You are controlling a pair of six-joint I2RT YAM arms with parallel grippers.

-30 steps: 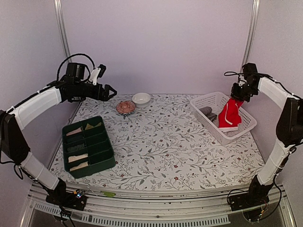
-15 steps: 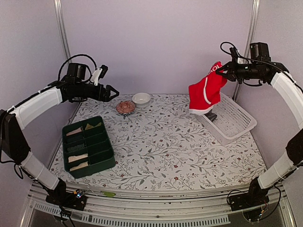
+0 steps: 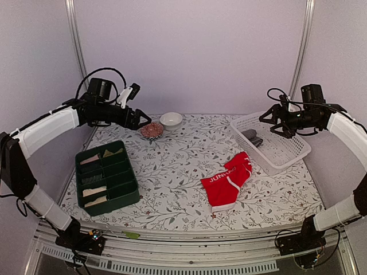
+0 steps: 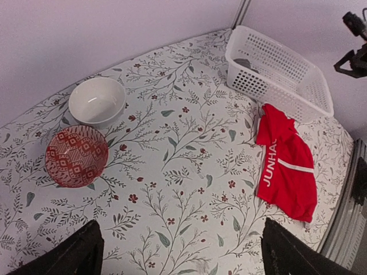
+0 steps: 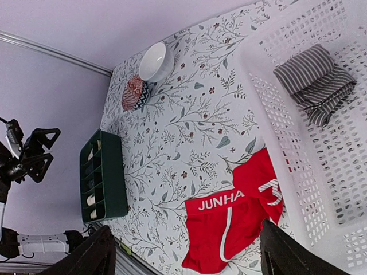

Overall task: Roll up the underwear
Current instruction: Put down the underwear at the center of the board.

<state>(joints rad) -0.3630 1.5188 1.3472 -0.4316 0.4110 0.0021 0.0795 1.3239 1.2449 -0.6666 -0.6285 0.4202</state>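
While both arms hover with jaws spread wide and empty, the left gripper (image 3: 144, 122) near the back wall and the right gripper (image 3: 268, 123) by the white basket (image 3: 298, 150), the red underwear (image 3: 226, 182) lies crumpled and unrolled on the floral table (image 3: 172, 166), just beside the basket. Its white "JUNHA" lettering and white trim face up. A grey striped garment (image 5: 314, 83) sits inside the basket.

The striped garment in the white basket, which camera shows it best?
Right wrist view: the striped garment lies in the basket, stripes and folds plain. Top external shows only a small dark bundle; left wrist, a grey sliver over the rim.
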